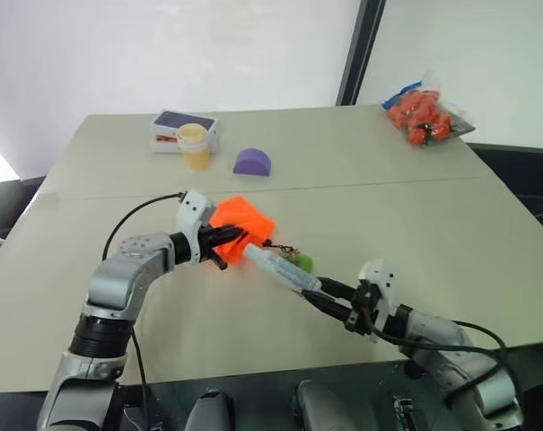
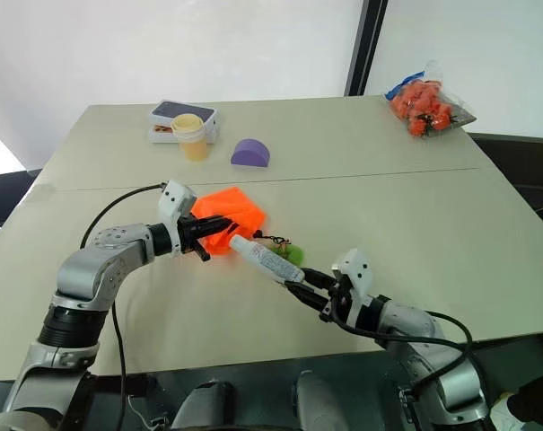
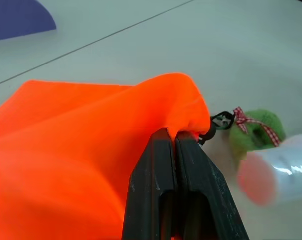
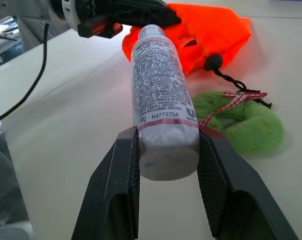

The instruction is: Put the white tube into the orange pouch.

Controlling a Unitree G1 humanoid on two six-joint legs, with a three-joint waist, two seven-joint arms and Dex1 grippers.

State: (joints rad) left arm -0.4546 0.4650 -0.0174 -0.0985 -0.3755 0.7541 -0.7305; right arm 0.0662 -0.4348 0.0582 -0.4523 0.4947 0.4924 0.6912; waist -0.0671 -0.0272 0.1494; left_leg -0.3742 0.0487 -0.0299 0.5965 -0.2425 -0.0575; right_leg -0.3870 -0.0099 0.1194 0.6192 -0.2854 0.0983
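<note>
A: What sits closest?

B: The right gripper (image 1: 318, 294), low over the table's (image 1: 451, 233) near edge. Its two black fingers (image 4: 116, 190) are clamped on the base end of the tube (image 1: 280, 269), one on each side.

A: And where does the tube point?

B: Away from that gripper, up and toward the pouch (image 1: 241, 226). Its far end lies right at the pouch, close to the left gripper (image 1: 228, 248); I cannot tell whether the tip is inside the fabric or only against it. The tube is whitish with fine dark print on it.

A: The left gripper?

B: Clenched, fingers (image 3: 155, 190) pressed together with a fold of the orange cloth pinched between them at the pouch's edge. The pouch is lifted there and bunched up.

A: The cord?

B: A thin black cord (image 4: 230, 82) runs from the pouch to a fuzzy green disc (image 4: 245, 122) with a red-checked bow, lying on the table just beside the tube.

A: Anything else on the table?

B: At the far side a yellow cup (image 1: 195, 144) beside a flat box (image 1: 183, 124), a purple half-round block (image 1: 252, 162) near them, and well apart at the far right corner a clear bag (image 1: 425, 112) of orange-red things.
</note>
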